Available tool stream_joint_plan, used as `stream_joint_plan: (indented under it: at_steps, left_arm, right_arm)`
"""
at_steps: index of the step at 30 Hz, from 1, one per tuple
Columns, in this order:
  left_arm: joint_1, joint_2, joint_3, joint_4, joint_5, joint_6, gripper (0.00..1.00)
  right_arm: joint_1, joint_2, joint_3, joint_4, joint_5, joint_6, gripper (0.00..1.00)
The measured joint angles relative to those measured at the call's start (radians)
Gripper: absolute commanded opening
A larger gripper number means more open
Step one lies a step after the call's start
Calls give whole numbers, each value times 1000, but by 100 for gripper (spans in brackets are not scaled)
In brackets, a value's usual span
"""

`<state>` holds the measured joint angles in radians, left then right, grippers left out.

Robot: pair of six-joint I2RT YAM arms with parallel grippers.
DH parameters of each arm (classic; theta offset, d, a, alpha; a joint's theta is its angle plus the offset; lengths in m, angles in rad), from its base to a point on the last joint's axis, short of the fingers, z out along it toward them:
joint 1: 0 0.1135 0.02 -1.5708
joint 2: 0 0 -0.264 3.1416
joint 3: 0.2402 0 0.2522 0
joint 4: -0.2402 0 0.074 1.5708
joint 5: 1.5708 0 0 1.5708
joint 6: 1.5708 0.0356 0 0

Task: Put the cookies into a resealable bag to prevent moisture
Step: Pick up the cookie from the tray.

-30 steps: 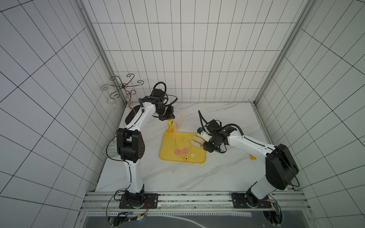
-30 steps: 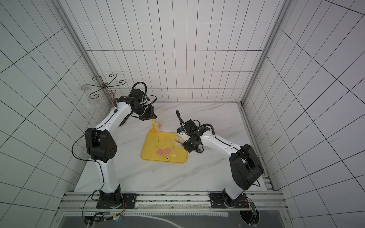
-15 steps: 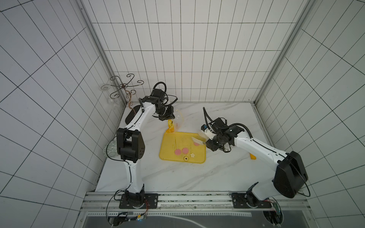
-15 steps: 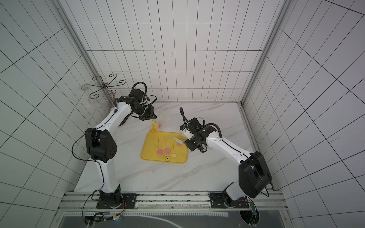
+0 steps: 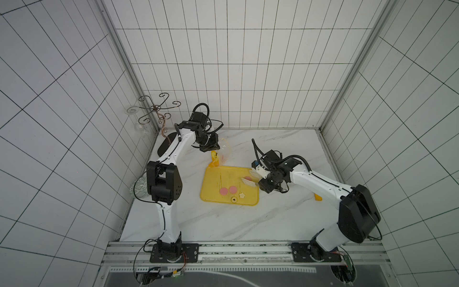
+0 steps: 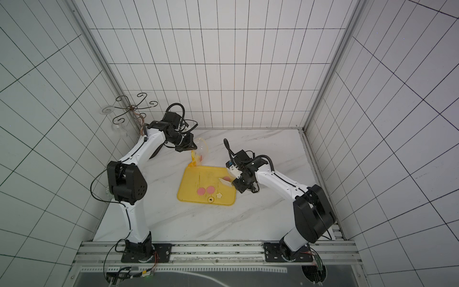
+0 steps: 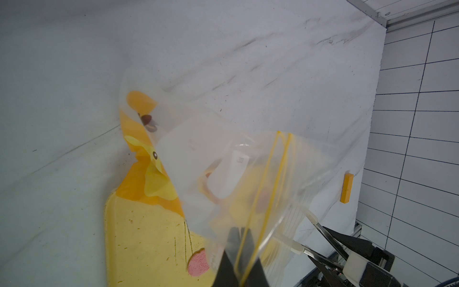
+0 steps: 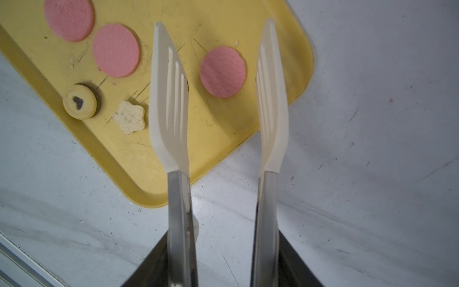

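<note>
**Supervisor:** Report containers and contents.

**Operator:** I read two. Container one is the yellow tray [image 5: 213, 181], centre of frame in both top views, lying flat on the marble table [image 5: 223, 223]. It holds three pink cookies [image 5: 233, 189], one pale flower-shaped piece [image 5: 242, 195] and one yellow round [image 5: 233, 199] with a dark heart-shaped centre. The last two lie near the tray's lower edge in frame. Container two is the resealable bag [image 5: 218, 154], just above the tray's upper left corner in frame. Its lower end sits at that corner, and I cannot tell whether it touches.

**Supervisor:** Bag appearance and contents?

**Operator:** Clear crinkled film, an orange-yellow printed section at the lower end and a yellow double zip line at the mouth. In the left wrist view I see reddish round shapes through the film, too blurred to count.

**Supervisor:** Grippers?

**Operator:** The left gripper [image 7: 239, 251] is clamped on the bag's rim, across the zip line, holding the bag up. The right gripper [image 8: 215, 23] is released. Its white slotted fingertips [image 8: 169, 94] stand spread either side of the rightmost pink cookie [image 8: 223, 71] and grasp nothing.
</note>
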<state>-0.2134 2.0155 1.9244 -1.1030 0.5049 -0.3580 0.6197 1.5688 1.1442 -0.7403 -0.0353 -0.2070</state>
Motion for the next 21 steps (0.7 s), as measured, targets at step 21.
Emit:
stream_joint_plan:
  at_steps: [21]
  left_arm:
    - [0,0,-18,2,0,0,0]
  right_arm:
    - [1,68,26,5,-6,-7,50]
